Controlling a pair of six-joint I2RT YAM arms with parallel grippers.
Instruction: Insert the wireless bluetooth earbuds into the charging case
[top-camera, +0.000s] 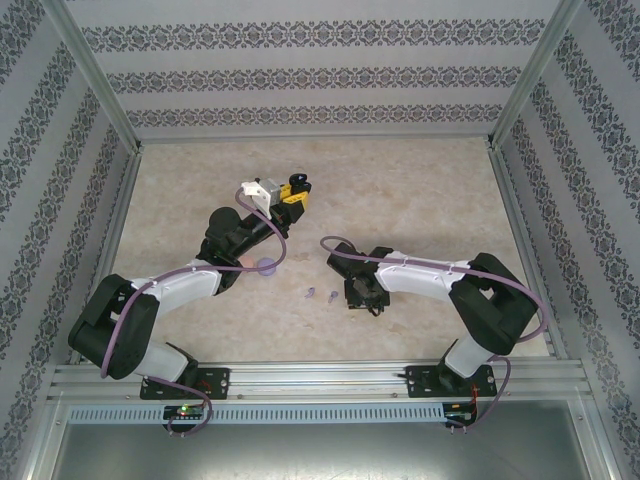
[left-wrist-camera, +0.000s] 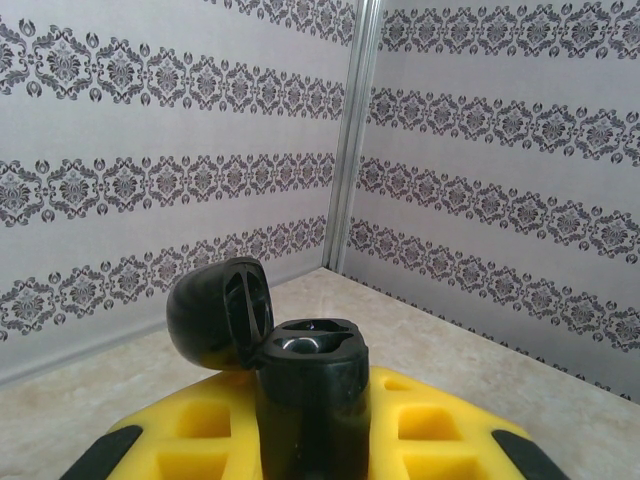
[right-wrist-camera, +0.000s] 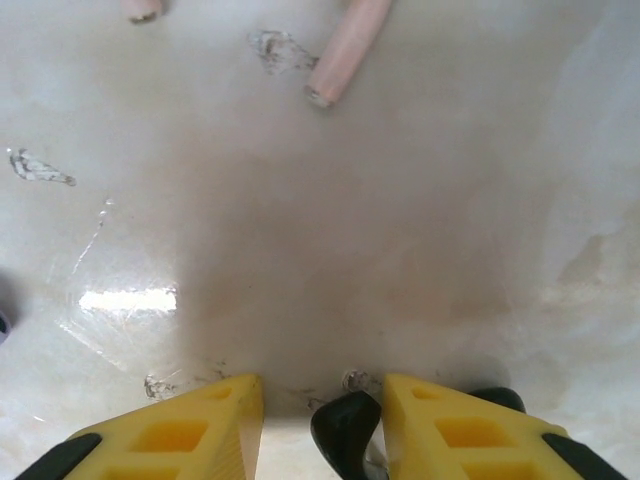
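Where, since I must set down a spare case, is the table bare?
Bare: far strip of table along the back wall, right of the black case. Crowded: near middle, where purple case, purple earbuds and right arm cluster.

Tabletop (top-camera: 430, 190) beyond the arms lies open; purple earbuds (top-camera: 310, 293) litter the middle.

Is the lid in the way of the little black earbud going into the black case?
No. The glossy black round case in the left end effector has its hinged lid swung open sideways; nothing visible covers its sockets.
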